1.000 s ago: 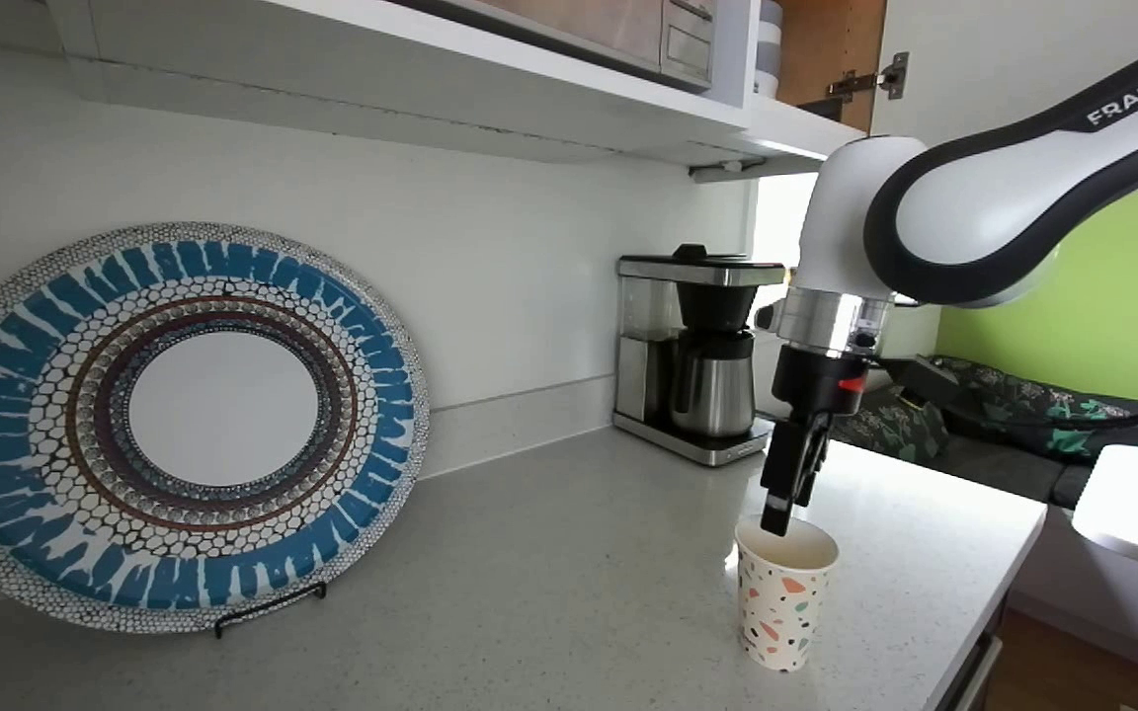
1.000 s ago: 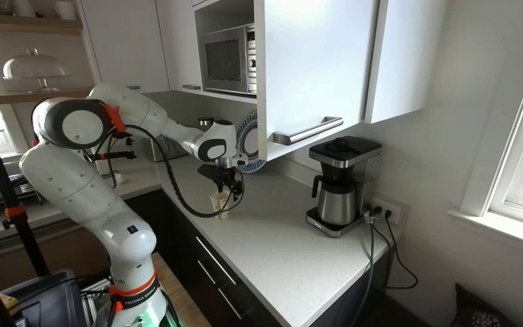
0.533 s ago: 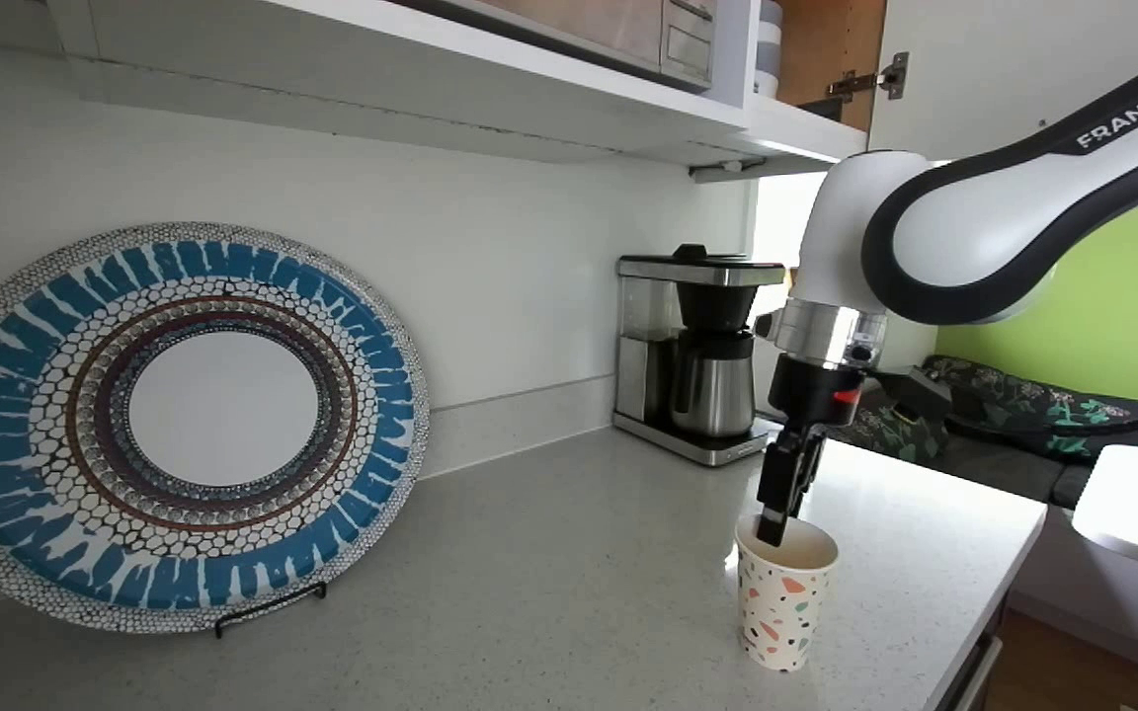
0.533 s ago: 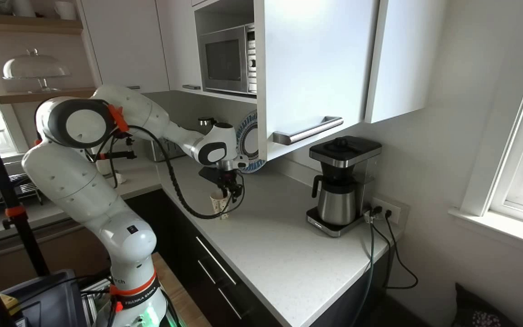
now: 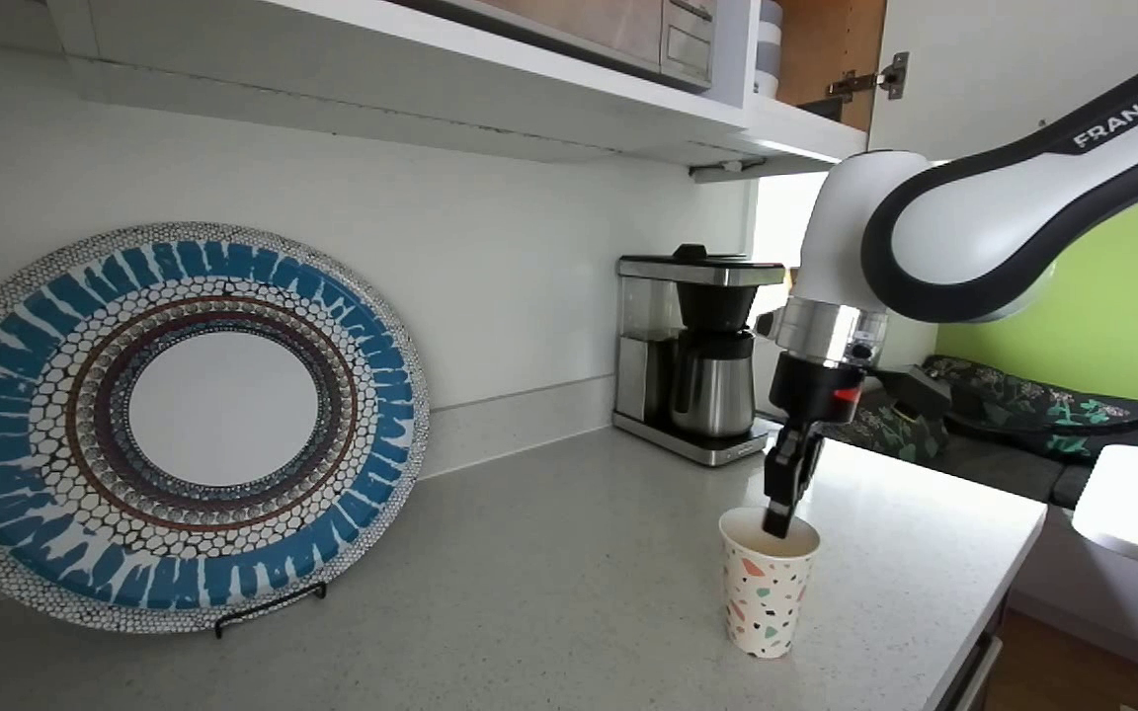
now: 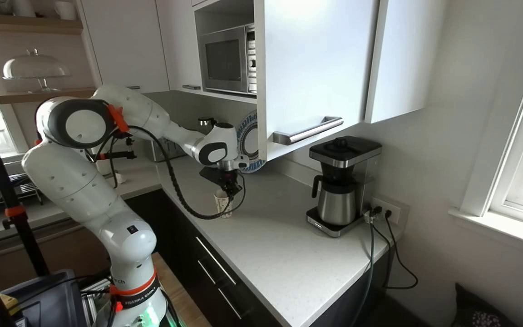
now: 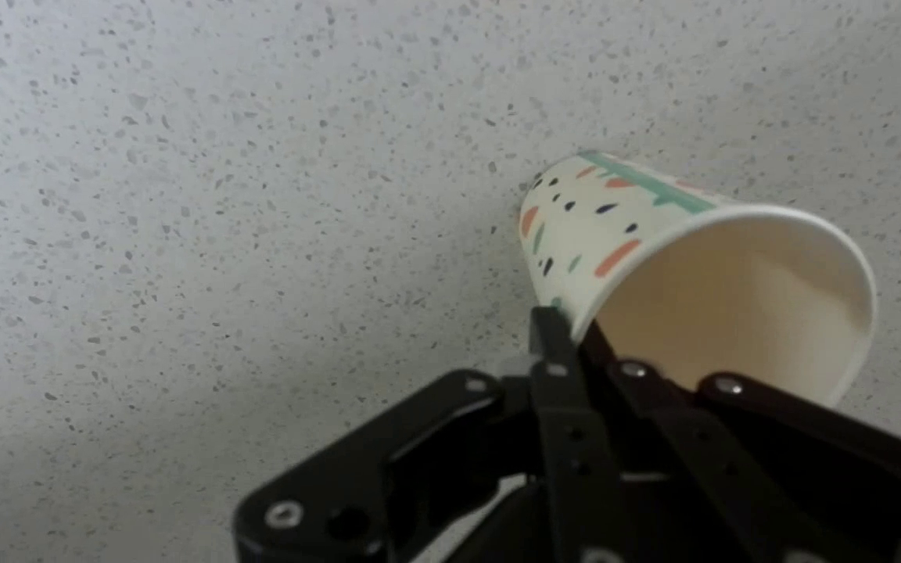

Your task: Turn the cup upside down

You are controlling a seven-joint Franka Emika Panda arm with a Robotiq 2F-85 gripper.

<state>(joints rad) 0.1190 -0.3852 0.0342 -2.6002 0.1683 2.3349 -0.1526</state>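
Note:
The white paper cup (image 5: 765, 597), patterned with orange, green and dark flecks, stands mouth up on the countertop (image 5: 569, 583). My gripper (image 7: 577, 332) is closed across the near wall of the cup (image 7: 587, 223) in the wrist view. One finger (image 7: 551, 332) lies along the outside of the wall; its partner reaches inside past the rim, its tip partly hidden there. From above, the gripper (image 5: 778, 525) dips into the cup's mouth in an exterior view. A black cable partly crosses the cup (image 6: 222, 202) in an exterior view.
A coffee maker (image 5: 692, 351) stands against the wall behind the cup. A large patterned plate (image 5: 223, 385) leans on a stand. Overhead are cabinets with an open door (image 6: 320, 68), and the counter's drawer-side edge runs close to the cup.
The gripper has lowered slightly and its fingers have come together on the cup's rim. The cup has shifted a little, leftward in one exterior view and rightward in the other.

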